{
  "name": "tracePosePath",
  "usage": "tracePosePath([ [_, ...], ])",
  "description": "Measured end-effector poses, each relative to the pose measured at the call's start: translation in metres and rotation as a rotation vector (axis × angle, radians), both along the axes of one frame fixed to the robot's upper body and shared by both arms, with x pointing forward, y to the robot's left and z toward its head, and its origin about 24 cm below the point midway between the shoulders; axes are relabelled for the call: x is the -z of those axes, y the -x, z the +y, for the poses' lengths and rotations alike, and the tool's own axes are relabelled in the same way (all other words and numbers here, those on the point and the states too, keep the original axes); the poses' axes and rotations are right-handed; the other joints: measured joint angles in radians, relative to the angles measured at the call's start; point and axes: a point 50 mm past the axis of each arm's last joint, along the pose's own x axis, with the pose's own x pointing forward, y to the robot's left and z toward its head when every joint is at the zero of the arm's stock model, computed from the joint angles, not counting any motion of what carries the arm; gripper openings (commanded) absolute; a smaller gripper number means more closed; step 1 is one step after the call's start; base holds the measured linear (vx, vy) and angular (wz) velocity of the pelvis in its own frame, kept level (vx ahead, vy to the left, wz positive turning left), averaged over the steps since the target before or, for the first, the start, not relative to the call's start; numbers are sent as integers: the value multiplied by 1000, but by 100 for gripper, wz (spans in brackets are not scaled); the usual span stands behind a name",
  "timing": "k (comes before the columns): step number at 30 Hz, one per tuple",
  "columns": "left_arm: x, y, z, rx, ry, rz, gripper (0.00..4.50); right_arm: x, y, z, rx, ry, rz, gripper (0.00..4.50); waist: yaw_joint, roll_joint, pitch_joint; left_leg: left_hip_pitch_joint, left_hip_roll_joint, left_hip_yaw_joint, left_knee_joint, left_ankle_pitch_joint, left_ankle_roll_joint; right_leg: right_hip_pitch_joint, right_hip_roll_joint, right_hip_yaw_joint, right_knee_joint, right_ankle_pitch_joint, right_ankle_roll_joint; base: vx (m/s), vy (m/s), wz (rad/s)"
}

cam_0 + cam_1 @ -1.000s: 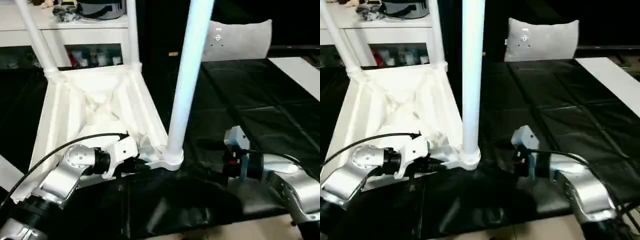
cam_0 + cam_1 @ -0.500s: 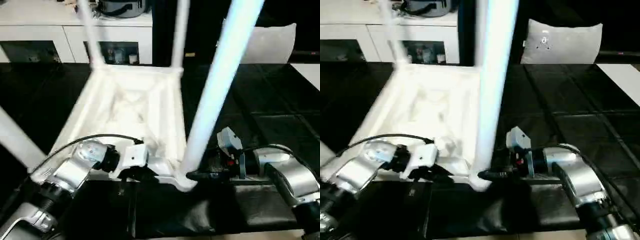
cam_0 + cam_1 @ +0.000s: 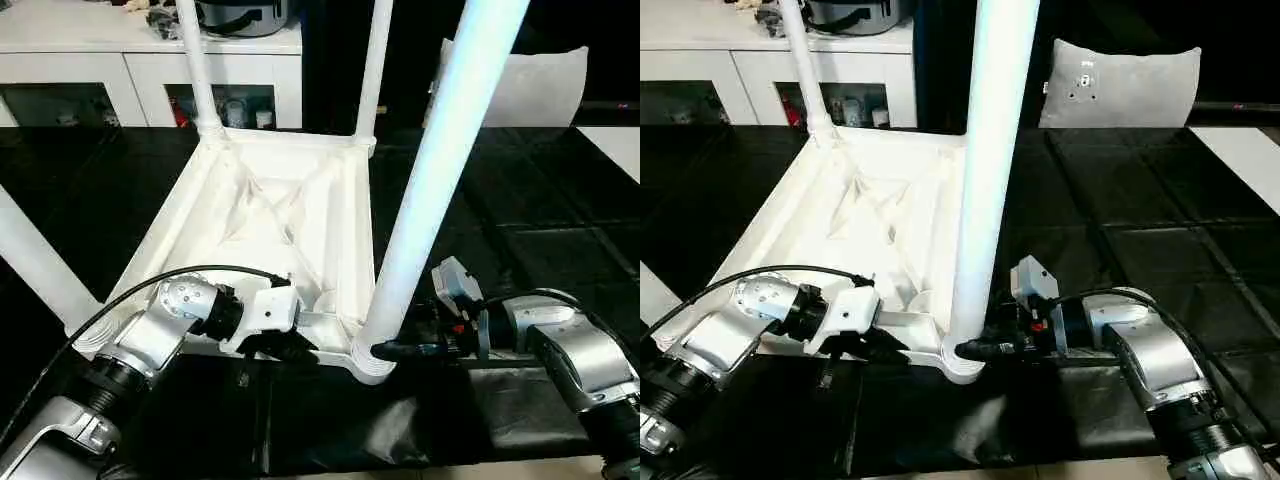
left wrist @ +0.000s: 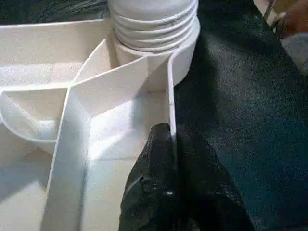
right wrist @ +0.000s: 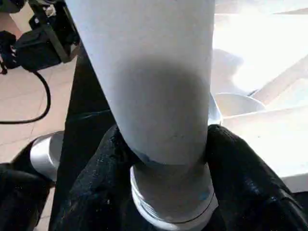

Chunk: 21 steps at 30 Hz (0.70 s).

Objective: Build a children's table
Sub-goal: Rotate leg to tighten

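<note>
The children's table lies upside down, its white ribbed tabletop (image 3: 270,215) on the black mat. Legs stand in its corner sockets: the near right leg (image 3: 440,160), the near left leg (image 3: 35,265), and two at the far corners (image 3: 195,60) (image 3: 372,70). My left gripper (image 4: 171,159) is shut on the thin near rim of the tabletop, just beside the near right socket. My right gripper (image 5: 166,144) has come in from the right. Its black fingers (image 5: 101,163) press on both sides of the near right leg's base, just above the socket (image 3: 965,365).
A grey cushion (image 3: 1120,85) leans at the back right. White cabinets (image 3: 150,60) stand behind the tabletop. The black mat (image 3: 1160,230) stretches to the right, with a white board (image 3: 1240,150) at its far right edge. Cables lie on the floor (image 5: 29,96).
The camera has shifted. My right gripper has reached left to the near right leg and its fingers have narrowed around the leg's base. The left gripper has kept its hold on the rim.
</note>
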Motion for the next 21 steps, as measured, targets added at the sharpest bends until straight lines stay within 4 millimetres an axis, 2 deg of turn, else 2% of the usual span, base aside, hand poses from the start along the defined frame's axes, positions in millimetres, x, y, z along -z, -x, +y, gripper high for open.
tracePosePath([
  [3,1,-1,1,-50,16,13,0,1,2,4,65,-17,10,197,-4,0,0,0,0,0,0,0,-1,0,0,0,1,0,0,0,0,0],
  [6,2,-5,4,-151,19,22,0,4,-2,15,183,-25,-9,197,-17,2,0,1,0,0,1,1,-1,0,0,0,1,1,-1,0,0,0],
  [9,3,-15,3,-314,27,13,0,7,-15,28,406,-44,-17,196,-52,4,1,3,0,-1,3,3,-5,-1,2,-1,1,2,-2,0,0,0],
  [11,4,-21,-7,-420,42,5,0,7,-28,34,553,-20,-44,196,-76,4,1,2,-1,-1,3,3,-5,-1,2,-1,-1,3,-1,0,0,0],
  [13,4,-28,-18,-516,47,-17,0,7,-40,43,703,-18,-50,196,-89,5,1,1,-1,-2,3,3,-5,-1,2,-2,-1,3,-1,0,0,0],
  [18,4,-33,-36,-598,50,-57,0,5,-49,48,854,3,-62,196,-117,7,3,-1,-1,-4,4,3,-5,-3,3,-7,-9,3,-1,0,0,0],
  [19,4,-33,-38,-602,50,-63,0,5,-50,48,863,8,-67,230,-121,7,3,-1,-2,-4,4,3,-5,-3,3,-7,-9,3,-1,0,0,0],
  [21,4,-33,-40,-605,49,-69,0,6,-50,47,867,9,-79,264,-122,8,3,-1,-2,-4,4,3,-5,-3,3,-7,-9,3,-1,0,0,0],
])
